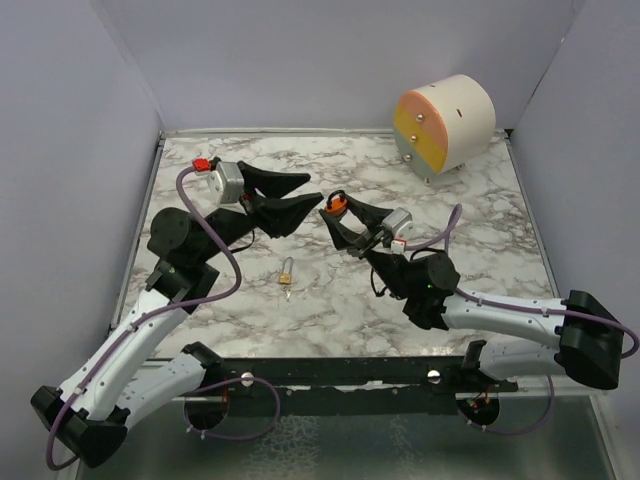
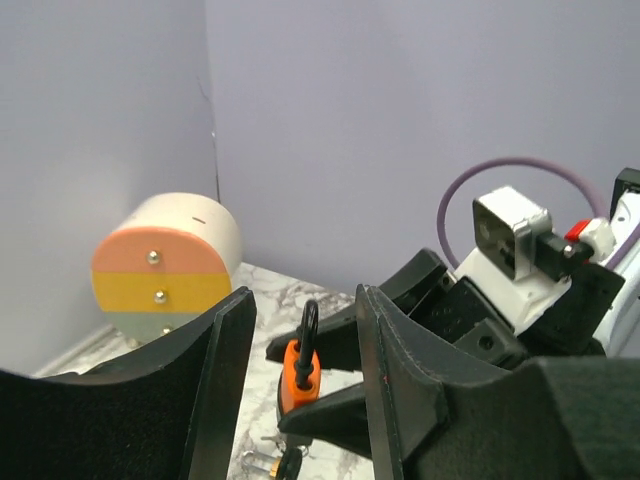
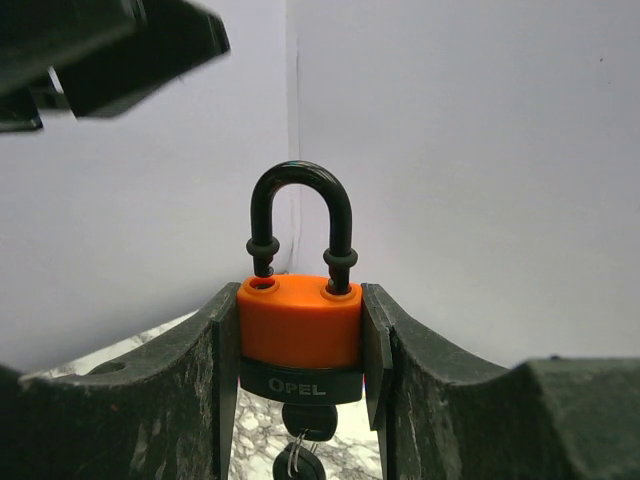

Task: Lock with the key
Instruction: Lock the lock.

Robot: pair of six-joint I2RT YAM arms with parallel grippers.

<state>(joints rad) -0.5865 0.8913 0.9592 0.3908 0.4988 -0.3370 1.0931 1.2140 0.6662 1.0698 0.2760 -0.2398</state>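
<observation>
My right gripper (image 1: 338,212) is shut on an orange padlock (image 1: 336,206) and holds it upright above the table's middle. In the right wrist view the padlock (image 3: 300,335) sits between my fingers (image 3: 215,380). Its black shackle (image 3: 300,190) is raised, with the left leg out of its hole. A black-headed key (image 3: 310,420) sticks in the bottom, and another key hangs from its ring. My left gripper (image 1: 312,188) is open and empty, just left of the padlock and pointing at it. In the left wrist view the padlock (image 2: 300,368) shows between the open jaws, a little beyond them.
A small brass padlock (image 1: 288,272) lies on the marble table (image 1: 470,240) below both grippers. A round drawer unit (image 1: 445,125) with pink, yellow and green fronts stands at the back right and also shows in the left wrist view (image 2: 165,275). Purple walls enclose three sides.
</observation>
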